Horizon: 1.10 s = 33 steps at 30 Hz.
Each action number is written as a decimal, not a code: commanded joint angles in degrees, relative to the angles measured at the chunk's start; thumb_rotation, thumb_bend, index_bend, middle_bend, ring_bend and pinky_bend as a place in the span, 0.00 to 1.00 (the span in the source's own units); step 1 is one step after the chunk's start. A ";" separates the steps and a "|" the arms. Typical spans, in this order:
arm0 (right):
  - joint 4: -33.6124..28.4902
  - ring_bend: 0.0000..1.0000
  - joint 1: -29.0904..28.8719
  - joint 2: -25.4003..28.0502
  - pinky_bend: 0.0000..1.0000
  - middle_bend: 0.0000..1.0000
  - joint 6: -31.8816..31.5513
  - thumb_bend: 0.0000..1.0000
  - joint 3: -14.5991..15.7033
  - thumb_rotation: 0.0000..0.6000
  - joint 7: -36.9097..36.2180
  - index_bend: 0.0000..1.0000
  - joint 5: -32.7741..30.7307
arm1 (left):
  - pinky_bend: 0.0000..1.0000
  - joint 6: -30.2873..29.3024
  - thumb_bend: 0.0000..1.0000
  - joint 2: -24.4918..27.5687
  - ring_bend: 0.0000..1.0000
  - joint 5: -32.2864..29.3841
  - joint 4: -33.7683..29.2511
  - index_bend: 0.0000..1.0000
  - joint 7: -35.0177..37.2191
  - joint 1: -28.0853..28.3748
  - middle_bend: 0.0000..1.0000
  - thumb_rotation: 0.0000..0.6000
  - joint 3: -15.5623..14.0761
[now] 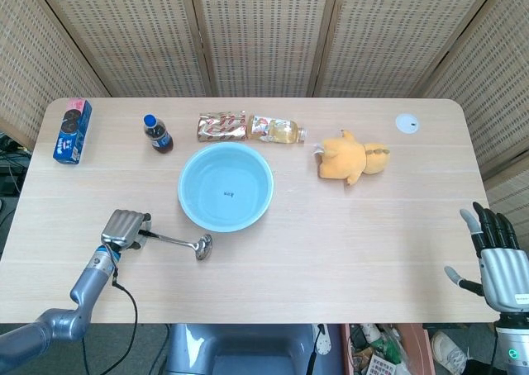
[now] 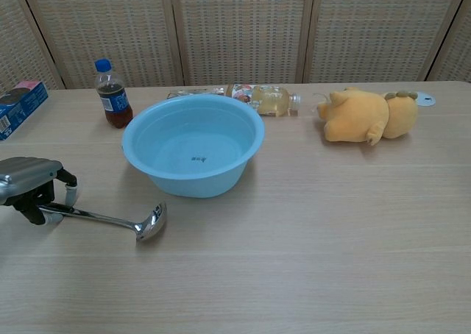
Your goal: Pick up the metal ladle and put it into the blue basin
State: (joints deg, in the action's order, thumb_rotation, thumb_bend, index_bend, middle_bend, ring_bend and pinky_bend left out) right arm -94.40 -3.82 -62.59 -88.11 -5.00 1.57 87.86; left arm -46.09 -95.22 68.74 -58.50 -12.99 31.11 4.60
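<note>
Now the left hand [image 2: 29, 187] is at the handle end of the metal ladle [image 2: 110, 220], with its fingers curled around the handle, so it seems to grip it. Its bowl rests on the table [image 1: 347, 234]. The long axis runs from this hand toward the right, and the blue basin [image 1: 226, 186] lies just behind the bowl. The right hand [image 1: 498, 263] is far away, fingers apart, holding nothing.
</note>
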 commanded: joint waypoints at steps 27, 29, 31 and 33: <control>-0.48 0.00 0.15 0.15 0.00 0.00 -0.40 0.00 0.29 1.00 -0.13 0.00 0.50 | 1.00 -16.95 0.57 19.77 0.98 9.33 -30.24 0.81 -7.99 -2.70 1.00 1.00 -0.26; -0.48 0.00 0.17 0.23 0.00 0.00 -0.35 0.00 0.23 1.00 -0.37 0.00 0.30 | 1.00 -17.48 0.57 22.08 0.98 9.21 -34.42 0.81 -8.98 -2.54 1.00 1.00 0.35; -0.51 0.00 0.18 0.29 0.00 0.00 -0.44 0.00 0.11 1.00 -0.47 0.00 0.16 | 1.00 -17.34 0.57 23.76 0.98 8.62 -37.20 0.81 -9.88 -2.05 1.00 1.00 1.09; -0.52 0.00 0.19 0.33 0.00 0.00 -0.45 0.00 0.01 1.00 -0.55 0.00 -0.01 | 1.00 -17.22 0.57 24.90 0.98 7.86 -38.96 0.81 -11.14 -1.39 1.00 1.00 2.02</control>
State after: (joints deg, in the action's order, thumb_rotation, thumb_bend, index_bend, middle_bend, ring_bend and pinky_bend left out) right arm -94.91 -3.64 -62.27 -88.55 -4.98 1.04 87.86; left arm -62.91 -72.25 77.24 -95.17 -22.43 29.04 5.43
